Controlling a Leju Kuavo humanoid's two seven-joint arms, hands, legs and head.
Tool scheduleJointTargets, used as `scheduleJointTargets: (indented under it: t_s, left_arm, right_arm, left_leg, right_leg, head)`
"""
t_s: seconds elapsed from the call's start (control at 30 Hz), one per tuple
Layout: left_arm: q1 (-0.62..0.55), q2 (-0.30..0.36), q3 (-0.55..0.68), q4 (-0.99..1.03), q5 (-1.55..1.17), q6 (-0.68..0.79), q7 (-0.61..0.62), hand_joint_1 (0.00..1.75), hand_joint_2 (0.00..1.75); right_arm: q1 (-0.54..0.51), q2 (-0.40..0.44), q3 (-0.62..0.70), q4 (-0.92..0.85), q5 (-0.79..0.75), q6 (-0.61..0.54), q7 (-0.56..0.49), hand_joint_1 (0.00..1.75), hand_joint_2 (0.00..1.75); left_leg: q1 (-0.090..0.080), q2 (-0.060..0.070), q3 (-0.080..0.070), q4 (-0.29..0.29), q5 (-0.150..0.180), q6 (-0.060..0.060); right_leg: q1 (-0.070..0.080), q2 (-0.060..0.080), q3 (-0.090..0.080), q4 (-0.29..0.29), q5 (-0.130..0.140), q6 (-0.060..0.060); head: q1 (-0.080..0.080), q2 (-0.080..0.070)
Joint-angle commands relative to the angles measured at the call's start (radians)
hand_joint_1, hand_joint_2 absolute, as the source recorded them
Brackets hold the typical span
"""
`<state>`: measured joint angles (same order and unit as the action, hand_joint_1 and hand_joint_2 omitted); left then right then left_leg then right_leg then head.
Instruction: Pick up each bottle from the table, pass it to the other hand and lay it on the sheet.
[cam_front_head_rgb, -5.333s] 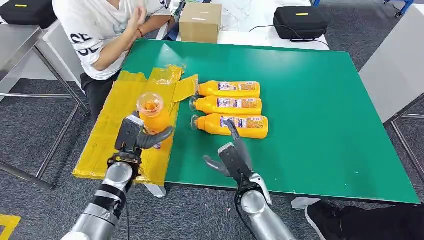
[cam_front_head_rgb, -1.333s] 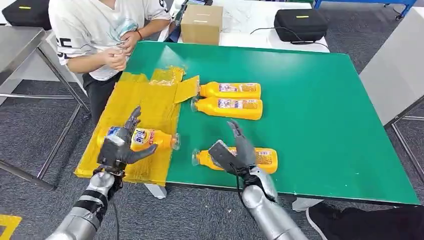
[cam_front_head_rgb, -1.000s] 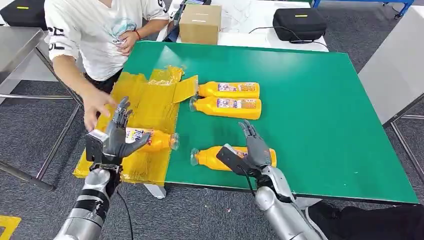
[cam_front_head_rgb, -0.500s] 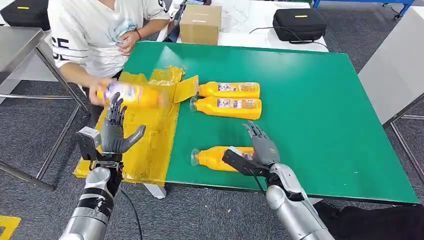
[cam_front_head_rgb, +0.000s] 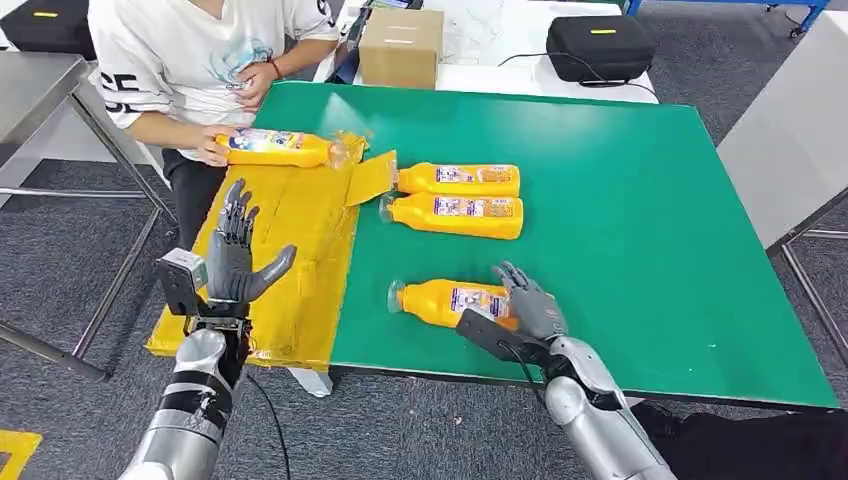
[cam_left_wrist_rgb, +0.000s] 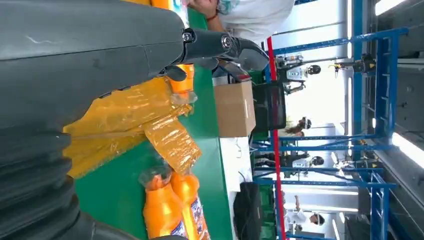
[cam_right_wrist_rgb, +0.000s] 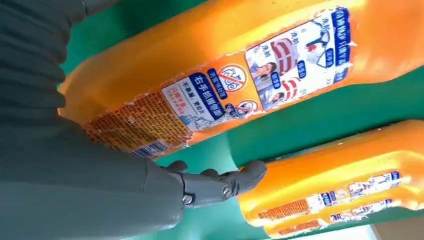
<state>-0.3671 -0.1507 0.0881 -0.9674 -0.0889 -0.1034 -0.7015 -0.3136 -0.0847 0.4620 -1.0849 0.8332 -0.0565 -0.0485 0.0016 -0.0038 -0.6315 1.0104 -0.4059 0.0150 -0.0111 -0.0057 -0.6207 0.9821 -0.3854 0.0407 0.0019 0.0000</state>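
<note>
Reaching across the near edge of the green table (cam_front_head_rgb: 640, 200), the right hand (cam_front_head_rgb: 528, 308) lies over the base end of the nearest bottle (cam_front_head_rgb: 450, 300), which rests on its side with its cap pointing toward the yellow sheet (cam_front_head_rgb: 290, 230). Its fingers are draped loosely along the bottle's far side rather than clamped round it; the right wrist view shows one finger (cam_right_wrist_rgb: 220, 182) stretched out over the green surface beside the label, so I judge the grasp not yet made. The left hand (cam_front_head_rgb: 235, 262) hovers upright above the sheet near the table's left edge, fingers spread and thumb out, holding nothing and seemingly waiting for a handover.

At the sheet's far edge a person's hand (cam_front_head_rgb: 210, 150) holds 1 bottle (cam_front_head_rgb: 275, 148) lying on its side; whether it is being set down or taken away I cannot tell. 2 more bottles (cam_front_head_rgb: 460, 198) lie side by side, touching, just beyond the sheet's folded corner toward the table's middle, untouched.

By my reading 3 bottles are left to do: the near one needs gripping, lifting, passing to the left hand and laying on the sheet, then the pair
</note>
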Motion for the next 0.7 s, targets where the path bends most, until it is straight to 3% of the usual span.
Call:
scheduleJointTargets:
  t_s: [0.03, 0.3, 0.33, 0.37, 0.4, 0.7]
  left_arm:
    - [-0.079, 0.002, -0.015, 0.169, -0.025, 0.015, 0.004, 0.00, 1.75]
    - [-0.058, 0.005, -0.030, 0.137, -0.038, 0.000, 0.008, 0.00, 1.75]
    - [-0.059, 0.005, -0.029, 0.141, -0.038, -0.004, 0.009, 0.00, 1.75]
    - [-0.060, 0.007, -0.028, 0.145, -0.037, -0.009, 0.008, 0.00, 1.75]
    - [-0.065, 0.009, -0.026, 0.155, -0.036, -0.009, 0.006, 0.00, 1.75]
    - [-0.096, 0.022, -0.028, 0.218, -0.034, -0.053, 0.003, 0.00, 1.75]
  right_arm:
    - [0.020, -0.050, 0.039, 0.008, -0.007, 0.028, 0.024, 0.00, 1.75]
    - [-0.012, -0.104, 0.083, 0.051, 0.021, 0.106, 0.057, 0.00, 1.75]
    - [-0.022, -0.109, 0.091, 0.063, 0.021, 0.116, 0.059, 0.58, 1.75]
    - [-0.039, -0.112, 0.104, 0.086, 0.024, 0.133, 0.059, 1.59, 1.75]
    - [-0.060, -0.111, 0.119, 0.115, 0.022, 0.142, 0.058, 1.75, 1.75]
    - [-0.176, -0.106, 0.185, 0.301, -0.039, 0.233, 0.007, 1.75, 1.75]
  left_leg:
    - [0.000, -0.002, 0.005, -0.001, -0.002, -0.001]
    - [0.000, -0.001, 0.002, -0.001, -0.001, 0.000]
    - [0.000, -0.002, 0.005, -0.001, -0.002, -0.001]
    - [0.000, -0.002, 0.007, -0.001, -0.002, -0.001]
    - [0.000, -0.001, 0.005, -0.001, -0.002, -0.001]
    - [0.001, 0.000, 0.007, -0.002, -0.001, -0.001]
  right_leg:
    - [0.000, -0.002, 0.006, -0.001, -0.002, -0.001]
    - [0.000, -0.002, 0.003, -0.001, -0.001, -0.001]
    - [0.000, -0.002, 0.006, -0.001, -0.002, -0.001]
    - [0.000, -0.002, 0.007, -0.001, -0.003, -0.002]
    - [0.000, -0.001, 0.006, -0.001, -0.002, -0.001]
    - [0.001, -0.001, 0.008, -0.002, -0.001, -0.001]
  head:
    - [0.000, 0.000]
    - [0.000, 0.000]
    - [0.000, 0.000]
    - [0.000, 0.000]
    - [0.000, 0.000]
    - [0.000, 0.000]
